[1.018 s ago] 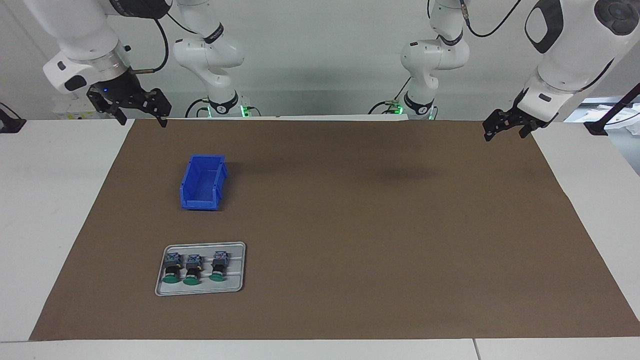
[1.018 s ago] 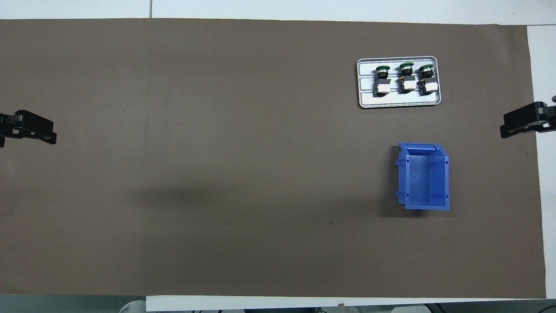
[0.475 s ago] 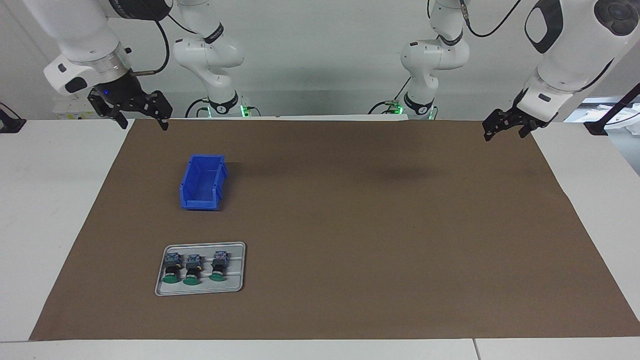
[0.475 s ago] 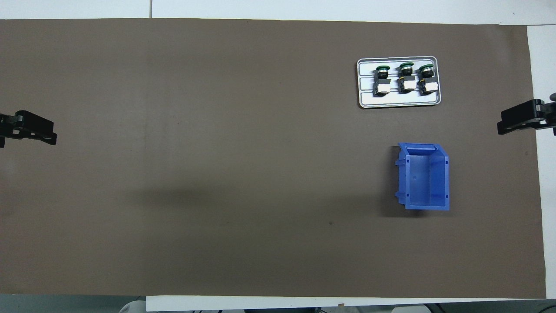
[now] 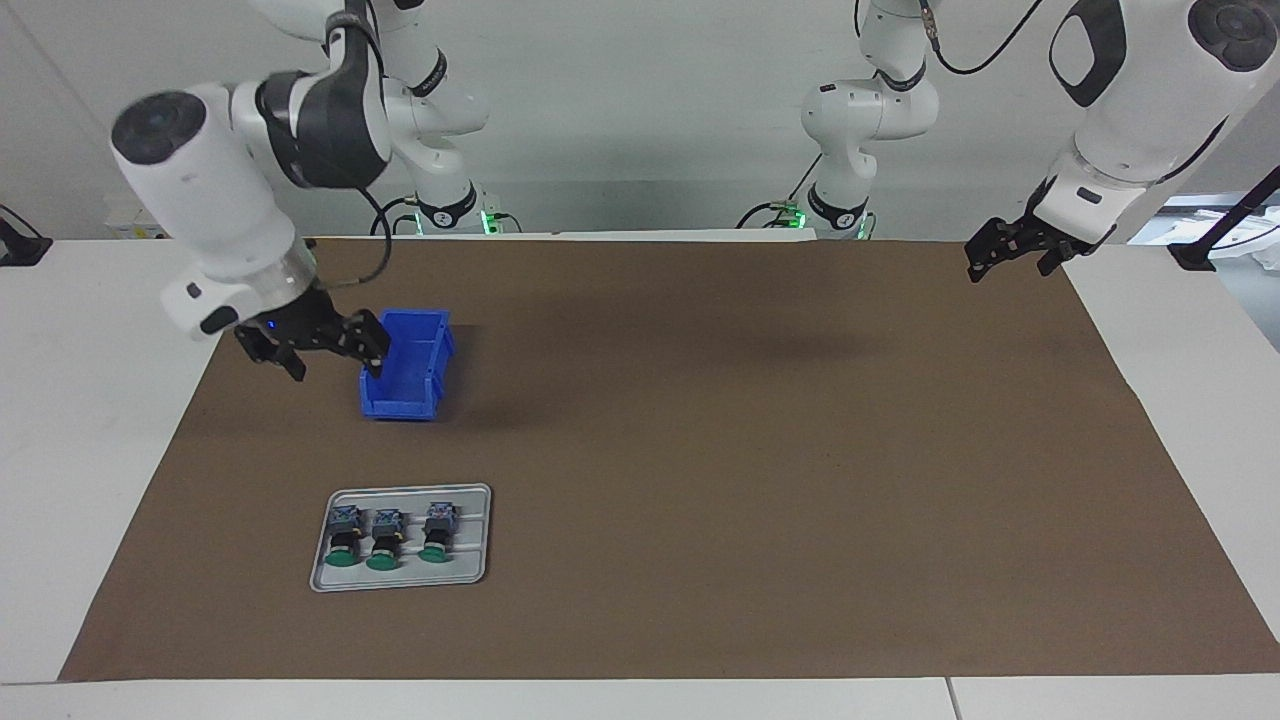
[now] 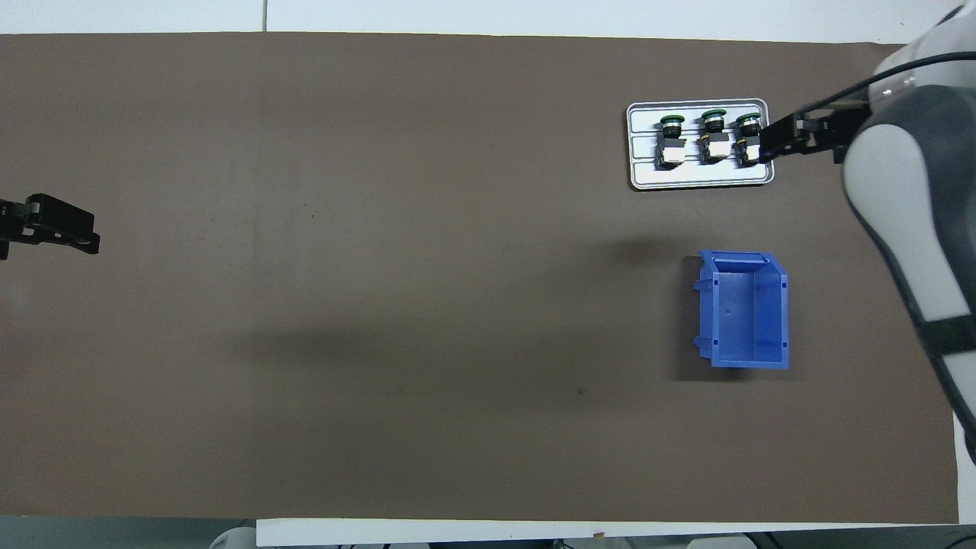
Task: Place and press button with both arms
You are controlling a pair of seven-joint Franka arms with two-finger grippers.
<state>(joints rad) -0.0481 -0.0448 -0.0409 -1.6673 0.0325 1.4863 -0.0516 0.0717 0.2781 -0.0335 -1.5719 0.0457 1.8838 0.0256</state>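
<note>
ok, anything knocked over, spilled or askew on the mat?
Nothing stands out. Three buttons lie in a row on the grey tray; the blue bin sits upright and empty.

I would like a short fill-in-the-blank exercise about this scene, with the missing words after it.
1. The grey tray holds ___ green-capped buttons.
2. The blue bin lies ___ to the robots than the tray.
3. Neither the right gripper nor the left gripper holds ___.
4. The bin has ___ inside it.

Missing words: three; nearer; anything; nothing
</note>
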